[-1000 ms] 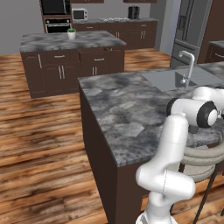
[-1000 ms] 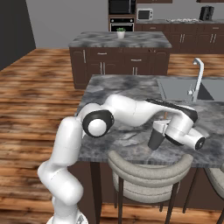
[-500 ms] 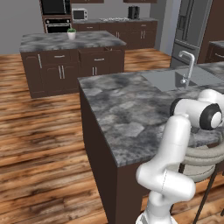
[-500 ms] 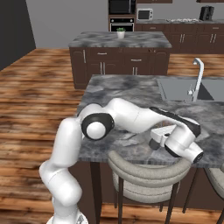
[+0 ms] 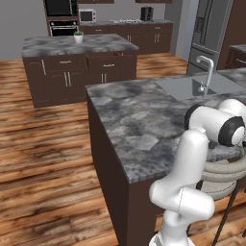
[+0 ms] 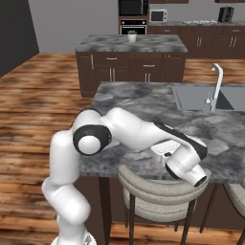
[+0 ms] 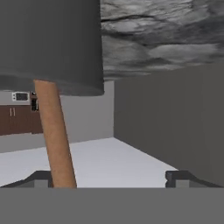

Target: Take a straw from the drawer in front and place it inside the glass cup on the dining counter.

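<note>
Hand view: two dark finger tips (image 7: 40, 177) set wide apart at bottom edge, straw between them. Thin reddish-brown straw (image 7: 54, 135) rises just inside left tip, tilted, upper end in dark grey see-through glass cup (image 7: 50, 43) at upper left, close. Grey mottled stone dining counter (image 7: 162, 35) beyond cup. Right base view: hand low at counter's near edge, above grey cushioned stool (image 6: 158, 191).
</note>
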